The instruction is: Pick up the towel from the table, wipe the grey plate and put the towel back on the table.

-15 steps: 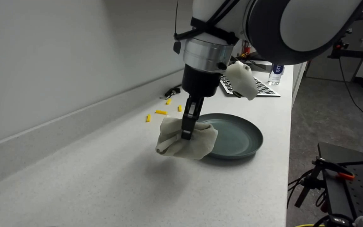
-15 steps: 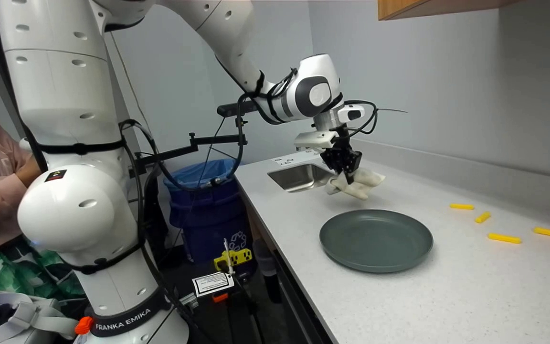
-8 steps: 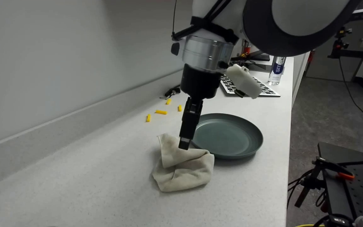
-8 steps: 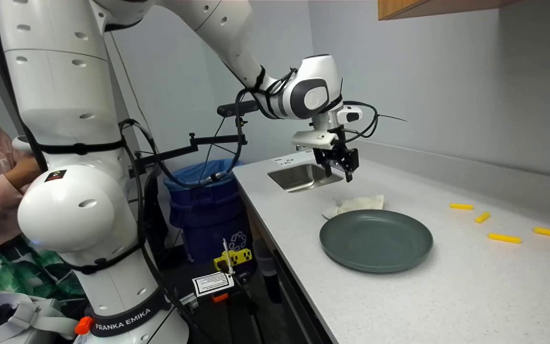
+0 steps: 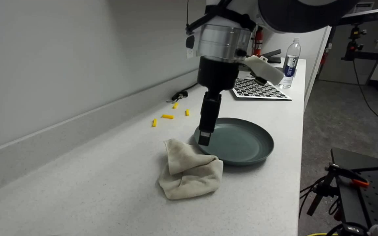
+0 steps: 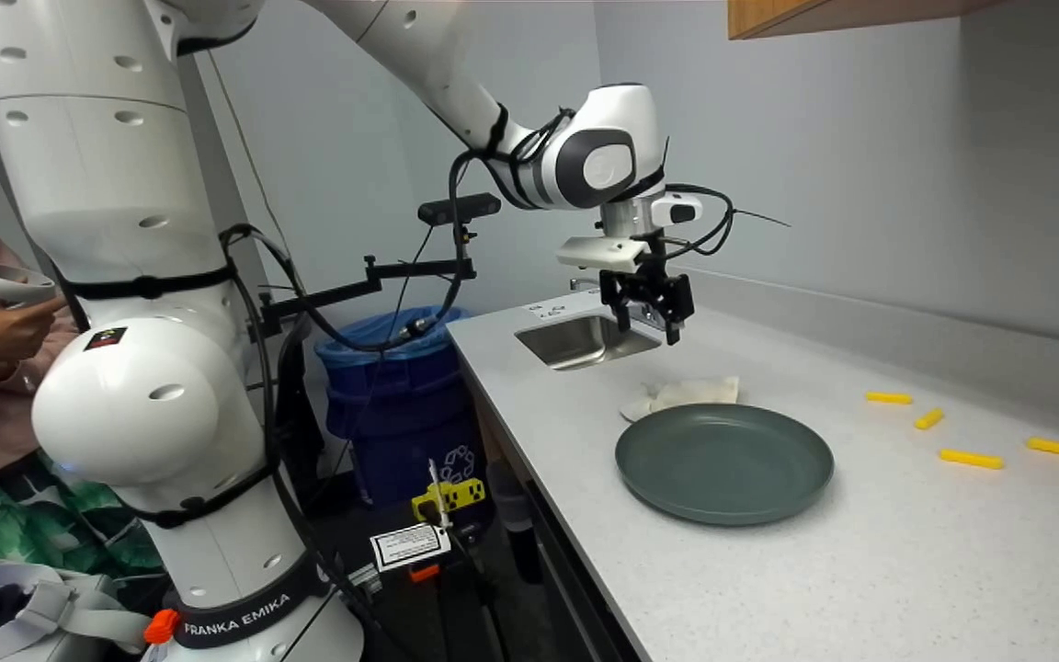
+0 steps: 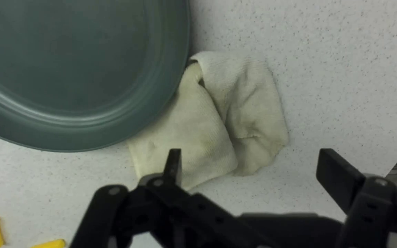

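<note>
The towel (image 5: 192,177), pale and crumpled in loose folds, lies on the table (image 5: 116,193) right beside the grey plate (image 5: 241,141). In the wrist view the rim of the plate (image 7: 81,62) hides a little of the towel's (image 7: 253,103) edge; whether they touch I cannot tell. My gripper (image 7: 250,155) is open above the towel, its fingers wide apart with only air between them. In an exterior view the gripper (image 6: 648,331) hangs well clear of the table, and part of the towel (image 6: 690,393) is hidden behind the plate.
Several yellow pieces (image 5: 167,116) and some keys (image 5: 179,95) lie near the wall. Beyond the plate are a black-and-white patterned board (image 5: 258,89) and a bottle (image 5: 289,70). A sink (image 6: 585,343) is set into the counter. A cabinet (image 6: 824,17) overhangs it.
One second ago the gripper held the towel in the air. It has since opened, the towel has dropped onto the table, and the gripper has risen away from it. The plate has not moved.
</note>
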`<act>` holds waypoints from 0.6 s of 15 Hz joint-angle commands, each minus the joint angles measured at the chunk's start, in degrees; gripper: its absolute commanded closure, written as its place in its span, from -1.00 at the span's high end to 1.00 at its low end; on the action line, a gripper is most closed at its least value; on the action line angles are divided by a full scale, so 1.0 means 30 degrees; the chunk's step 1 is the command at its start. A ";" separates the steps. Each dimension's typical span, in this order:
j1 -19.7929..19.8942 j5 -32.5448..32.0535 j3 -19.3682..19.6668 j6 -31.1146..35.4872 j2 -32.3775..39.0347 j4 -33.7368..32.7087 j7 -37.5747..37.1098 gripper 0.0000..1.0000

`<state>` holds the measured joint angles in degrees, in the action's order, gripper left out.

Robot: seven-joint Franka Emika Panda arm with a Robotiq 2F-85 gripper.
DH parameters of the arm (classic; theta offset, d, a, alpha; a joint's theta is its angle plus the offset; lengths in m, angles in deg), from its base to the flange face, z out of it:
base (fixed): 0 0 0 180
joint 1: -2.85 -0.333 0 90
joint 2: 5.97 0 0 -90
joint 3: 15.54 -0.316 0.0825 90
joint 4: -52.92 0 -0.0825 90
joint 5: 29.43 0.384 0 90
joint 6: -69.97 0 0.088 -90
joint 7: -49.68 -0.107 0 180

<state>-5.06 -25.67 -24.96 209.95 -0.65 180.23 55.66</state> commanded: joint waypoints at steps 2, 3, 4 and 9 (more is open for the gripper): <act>0.0170 -0.0527 0.0485 -0.2201 -0.2321 0.0984 -0.0440 1.00; 0.0165 -0.0684 0.0571 -0.2492 -0.2674 0.1112 -0.0546 1.00; 0.0156 -0.0886 0.0634 -0.2727 -0.3100 0.1281 -0.0681 1.00; 0.0048 -0.1744 0.0532 -0.2443 -0.5095 0.2175 -0.1633 1.00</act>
<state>-4.93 -29.20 -23.06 202.71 -10.72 183.80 52.92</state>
